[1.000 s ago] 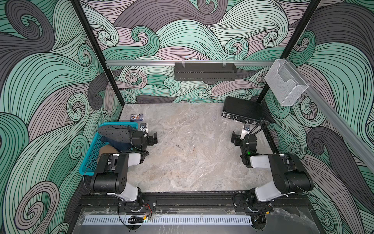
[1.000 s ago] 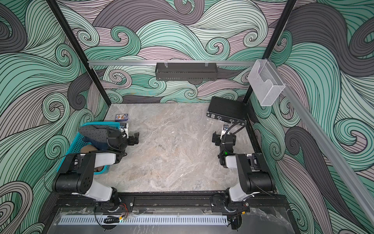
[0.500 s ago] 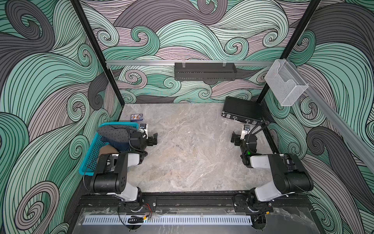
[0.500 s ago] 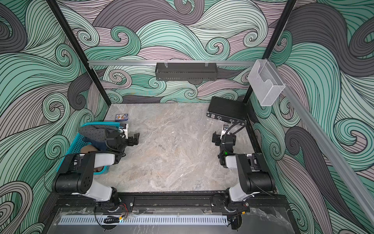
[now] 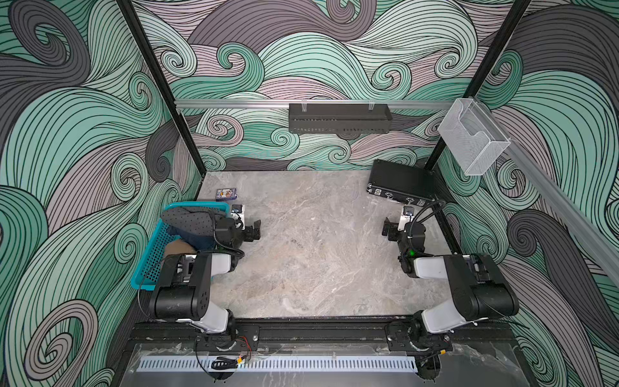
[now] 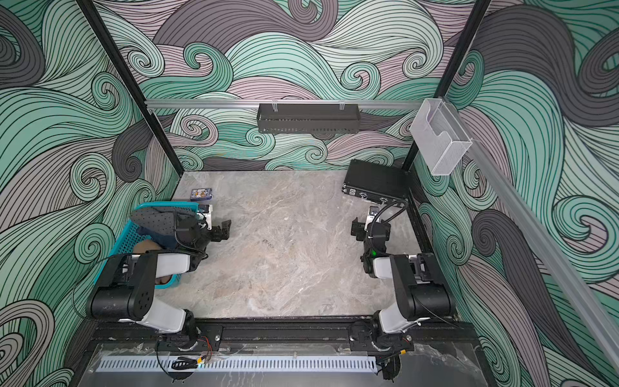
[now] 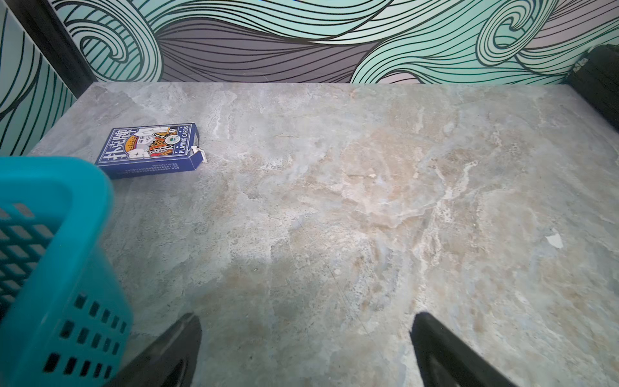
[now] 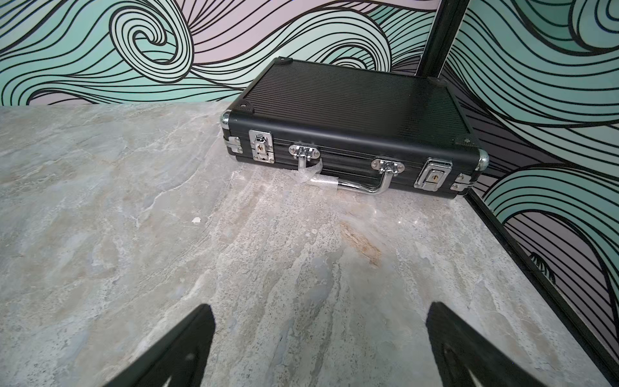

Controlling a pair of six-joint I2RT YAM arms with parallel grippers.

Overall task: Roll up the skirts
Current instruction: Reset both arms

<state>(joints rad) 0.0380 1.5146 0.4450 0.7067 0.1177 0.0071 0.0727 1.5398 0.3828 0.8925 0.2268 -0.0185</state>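
you have open room across the middle of the worktop (image 5: 318,268); black case (image 5: 398,182) in the far right corner, card box (image 5: 227,193) far left. 3 skirts (image 5: 191,219) sit heaped in the teal basket (image 5: 150,261) at the left edge, just beside your left jaws. left and right jaws spread wide, empty.

I see the dotted grey skirt (image 5: 187,219) heaped over the dark blue denim skirt (image 5: 192,237) and the tan skirt (image 5: 175,248), all crumpled in the teal basket (image 5: 147,258).

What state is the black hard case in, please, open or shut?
Shut: the black hard case lies flat, lid meeting base along the front.
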